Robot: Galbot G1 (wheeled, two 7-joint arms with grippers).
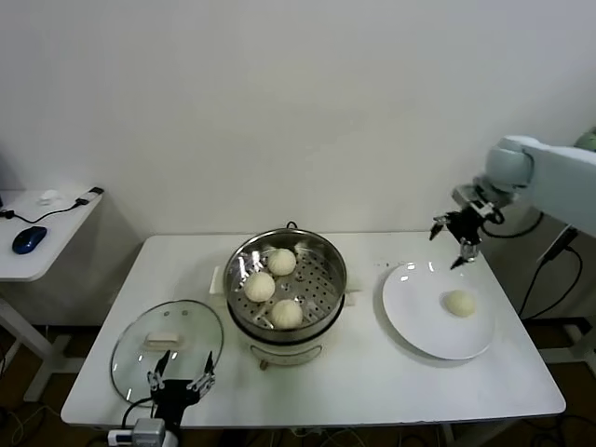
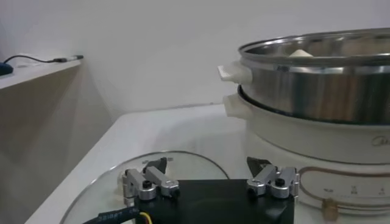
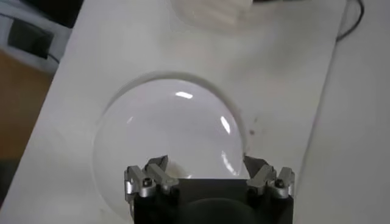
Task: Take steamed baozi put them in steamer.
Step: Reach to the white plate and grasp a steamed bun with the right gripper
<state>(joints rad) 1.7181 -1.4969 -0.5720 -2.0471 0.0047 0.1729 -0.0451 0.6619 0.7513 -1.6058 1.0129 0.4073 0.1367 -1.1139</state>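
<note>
My left tool (image 1: 182, 383) idles at the counter's (image 1: 372, 372) near edge beside the glass lid (image 1: 168, 346), jaws wide, holding nothing. Farther in, the steamer (image 1: 287, 279) sits uncovered with three baozi (image 1: 270, 286) on its tray. The last baozi (image 1: 459, 303) lies on the white plate (image 1: 419, 326); my right tool (image 1: 456, 244) hovers past the plate's far rim, wide and empty, probably lining up for it.

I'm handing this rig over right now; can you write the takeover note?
Right pincer: open, empty, above the far rim of the flat white plate.
Left pincer: open, empty, parked at the near table edge by the round glass lid.
Done: three cream-white dough buns lie in the shiny steel steamer pot.
Left: one last bun on the plate.
</note>
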